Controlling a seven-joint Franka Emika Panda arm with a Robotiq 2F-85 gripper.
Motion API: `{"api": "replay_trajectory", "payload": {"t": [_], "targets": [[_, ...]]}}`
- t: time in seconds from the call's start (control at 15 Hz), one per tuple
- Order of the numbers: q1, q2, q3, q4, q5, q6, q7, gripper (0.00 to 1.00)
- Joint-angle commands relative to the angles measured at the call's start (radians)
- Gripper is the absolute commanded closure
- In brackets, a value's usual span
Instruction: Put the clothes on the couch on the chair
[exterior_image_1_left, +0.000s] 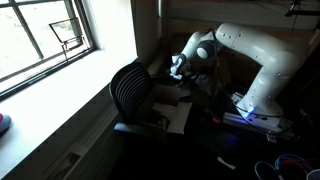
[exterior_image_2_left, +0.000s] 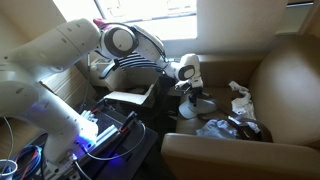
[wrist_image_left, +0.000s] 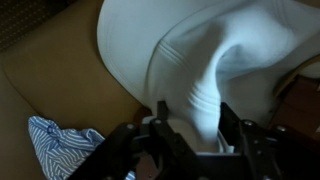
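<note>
In the wrist view a white garment (wrist_image_left: 200, 50) lies bunched on the tan seat of the couch (wrist_image_left: 50, 90). My gripper (wrist_image_left: 193, 112) stands over it, and a raised fold of the cloth fills the space between the fingers. A blue-striped garment (wrist_image_left: 60, 145) lies to the left. In an exterior view the gripper (exterior_image_2_left: 192, 100) reaches down to the couch (exterior_image_2_left: 285, 80), beside the pale clothes (exterior_image_2_left: 240, 100) and a blue-grey heap (exterior_image_2_left: 215, 128). The black ribbed chair (exterior_image_1_left: 128, 90) stands beside the arm, under the window.
Whitish cardboard sheets (exterior_image_1_left: 170, 110) lie on the chair's seat. The robot's base (exterior_image_1_left: 245, 115) glows blue, with cables (exterior_image_1_left: 290, 165) on the black table near it. A window (exterior_image_1_left: 50, 40) and its wide sill run along one side. The thick couch arm (exterior_image_2_left: 230, 155) is in front.
</note>
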Motion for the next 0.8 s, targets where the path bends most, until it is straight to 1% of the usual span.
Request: {"api": "replay_trajectory", "payload": {"t": [0.0,0.07,0.13,0.2,0.27,0.33,0.4,0.47,0.73], "targets": [[-0.019,0.0,0.022,0.013,-0.015,-0.001,0.003,0.76],[-0.006,-0.003,0.01,0.001,0.007,0.004,-0.007,0.81],[-0.006,-0.005,0.011,0.0,0.008,0.006,-0.007,0.91],[-0.007,-0.007,0.015,0.001,0.01,0.001,-0.01,0.95],[-0.016,-0.022,0.031,0.004,0.018,-0.027,-0.023,1.0],[-0.029,-0.047,0.058,0.006,0.034,-0.064,-0.041,1.0],[-0.04,-0.099,0.097,-0.009,0.058,-0.083,-0.068,1.0],[-0.042,-0.145,0.124,-0.032,0.076,-0.077,-0.09,1.0],[-0.044,-0.315,0.211,-0.12,0.126,0.045,-0.198,0.99]]}}
